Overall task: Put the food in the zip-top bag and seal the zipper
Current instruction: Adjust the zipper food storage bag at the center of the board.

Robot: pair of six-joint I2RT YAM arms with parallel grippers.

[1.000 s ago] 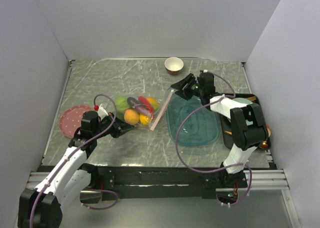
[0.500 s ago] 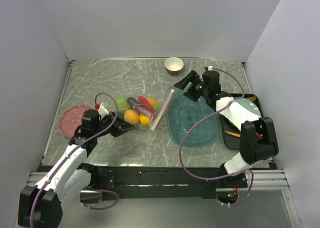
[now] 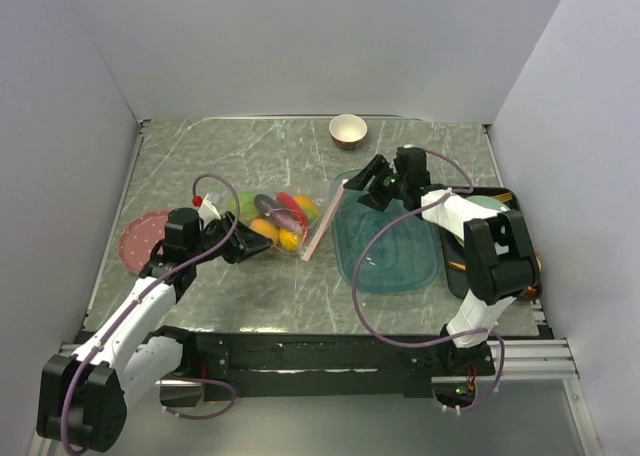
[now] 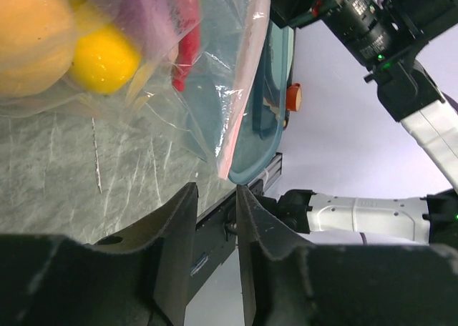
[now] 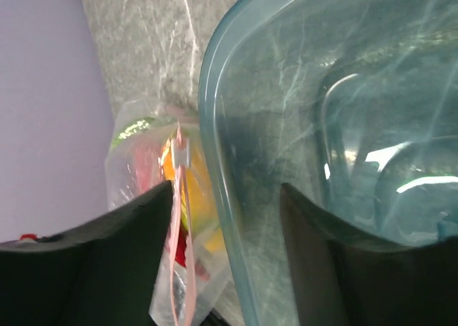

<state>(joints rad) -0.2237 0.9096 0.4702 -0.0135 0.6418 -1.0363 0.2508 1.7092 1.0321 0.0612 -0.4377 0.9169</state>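
Setting: a grey marbled surface (image 3: 300, 156) boxed in by white walls (image 3: 300, 46), with both arms reaching in from the near edge.
Bag: the bag (image 3: 306, 222) lies flat, left of centre. Its mouth edge is just beside the left rim of a teal tray (image 3: 395, 261).
Food: the food (image 3: 264, 228) shows through the plastic, bunched at the closed end toward the left arm.
Zipper: the zipper (image 3: 322, 221) runs along the tray side of the bag. The views do not show whether it is pressed shut along its length.
Left pincer: a second ago the left pincer (image 4: 216, 190) was clenched at the bag's closed end. Now its fingers stand a little apart with nothing between them and the plastic lies just beyond the tips, so the bag is released.
Right pincer: half a second ago the right pincer (image 5: 225, 189) stood back over the tray. Now it is back at the zipper's far end. Its fingers are spread wide either side of the strip, a small pale tab (image 5: 180, 153) and the tray rim, and they grip nothing.
Bag position: barely shifted over the last second.
Meaning: filling looks done and sealing is what remains. The right arm seems to be lining up on the zipper's end. With the left hold gone, the floppy bag has no anchor and may slide when the strip is pinched or dragged.
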